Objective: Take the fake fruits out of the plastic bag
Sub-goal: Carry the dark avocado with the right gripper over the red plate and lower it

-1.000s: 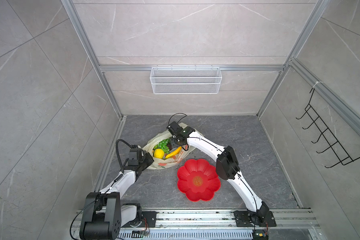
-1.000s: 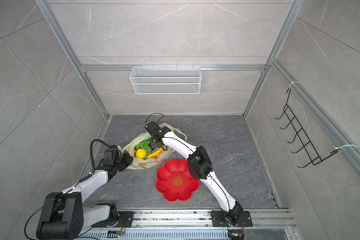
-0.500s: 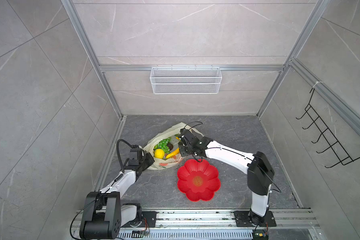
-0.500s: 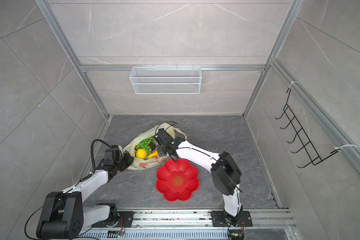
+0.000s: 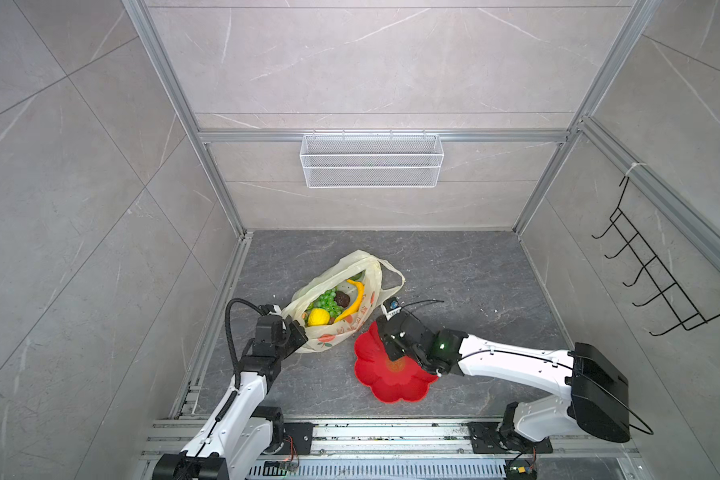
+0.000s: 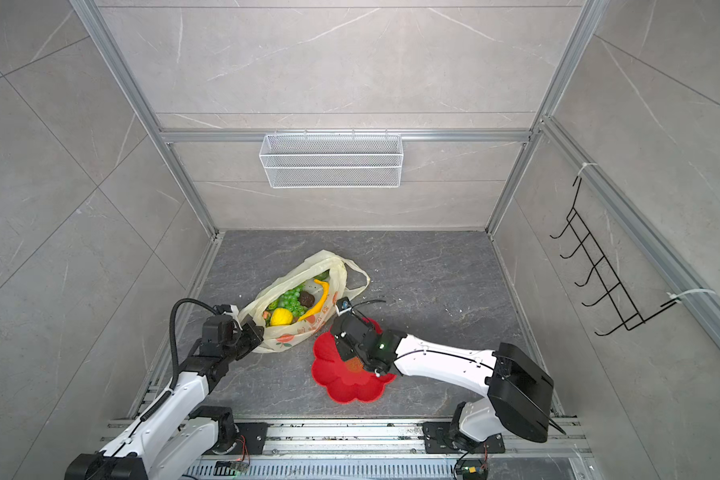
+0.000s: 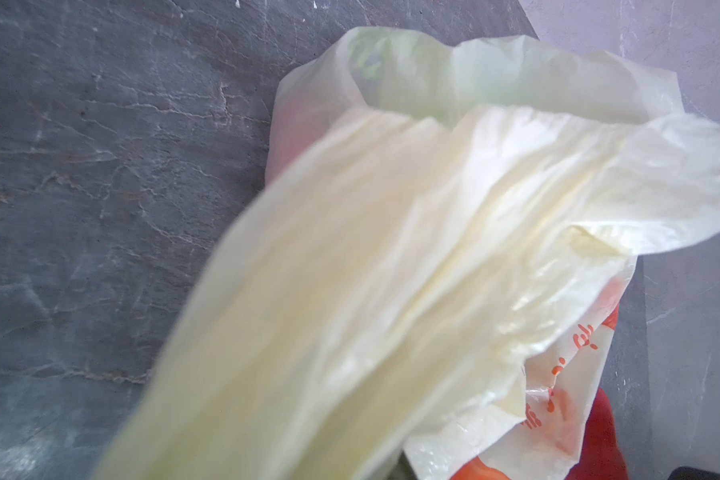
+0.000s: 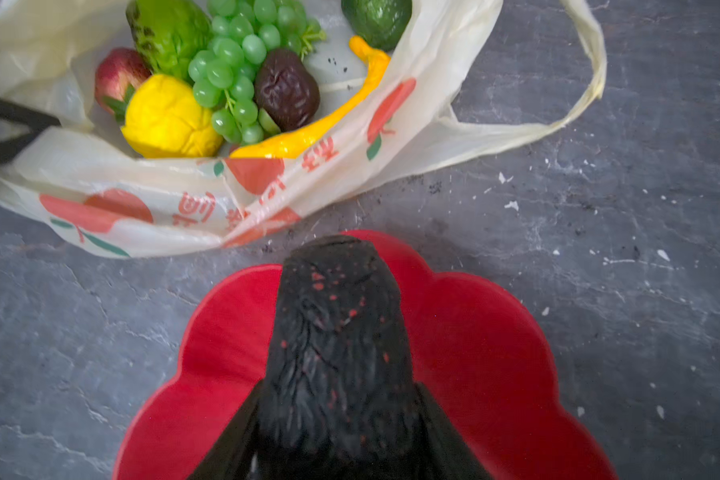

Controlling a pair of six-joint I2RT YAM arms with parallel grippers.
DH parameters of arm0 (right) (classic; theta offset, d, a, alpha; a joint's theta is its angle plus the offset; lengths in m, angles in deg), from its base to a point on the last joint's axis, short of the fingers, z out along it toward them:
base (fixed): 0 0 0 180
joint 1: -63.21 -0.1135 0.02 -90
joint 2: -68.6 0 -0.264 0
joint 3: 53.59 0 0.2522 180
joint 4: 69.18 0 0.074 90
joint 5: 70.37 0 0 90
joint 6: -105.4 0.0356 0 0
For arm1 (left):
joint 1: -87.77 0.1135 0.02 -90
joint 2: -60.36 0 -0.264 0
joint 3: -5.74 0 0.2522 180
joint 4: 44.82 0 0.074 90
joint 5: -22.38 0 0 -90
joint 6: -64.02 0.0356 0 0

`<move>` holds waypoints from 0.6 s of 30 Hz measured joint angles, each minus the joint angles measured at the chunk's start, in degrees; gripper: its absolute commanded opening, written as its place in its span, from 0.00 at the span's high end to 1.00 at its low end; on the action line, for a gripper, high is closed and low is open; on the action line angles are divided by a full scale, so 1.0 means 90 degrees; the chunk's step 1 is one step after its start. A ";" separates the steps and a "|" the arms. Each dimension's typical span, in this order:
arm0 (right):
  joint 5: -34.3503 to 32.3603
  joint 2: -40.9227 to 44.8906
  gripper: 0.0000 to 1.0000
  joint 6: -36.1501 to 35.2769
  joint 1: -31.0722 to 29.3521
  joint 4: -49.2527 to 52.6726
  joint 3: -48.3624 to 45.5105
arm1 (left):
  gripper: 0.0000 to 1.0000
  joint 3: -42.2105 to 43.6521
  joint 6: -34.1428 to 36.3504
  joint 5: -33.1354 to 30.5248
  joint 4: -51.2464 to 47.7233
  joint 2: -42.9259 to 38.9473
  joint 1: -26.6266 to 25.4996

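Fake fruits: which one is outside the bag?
The dark avocado, in the right gripper over the red plate; the others lie in the plastic bag.

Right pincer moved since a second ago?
Yes. Right pincer, holding the dark avocado, pulled back from over the plastic bag to above the red plate.

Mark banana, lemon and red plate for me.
banana (image 5: 358, 300): in a top view, on the middle of its curved body.
lemon (image 8: 167, 116): right wrist view, on the centre of its yellow skin.
red plate (image 8: 474, 332): right wrist view, on a bare lobe of its surface.
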 measured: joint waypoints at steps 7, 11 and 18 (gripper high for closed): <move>-0.0627 0.0112 0.61 0.0002 -0.0610 -0.1139 -0.0971 | 1.00 -0.0253 0.0318 0.0143 0.0095 0.0998 0.0000; -0.0920 -0.0102 0.62 0.0005 -0.0755 -0.1802 -0.1132 | 1.00 -0.0289 0.0459 0.0270 0.0304 0.1124 0.0000; -0.1455 -0.0709 0.64 0.0061 -0.0755 -0.2494 -0.1195 | 1.00 -0.0287 0.0578 0.0369 0.0452 0.1022 0.0000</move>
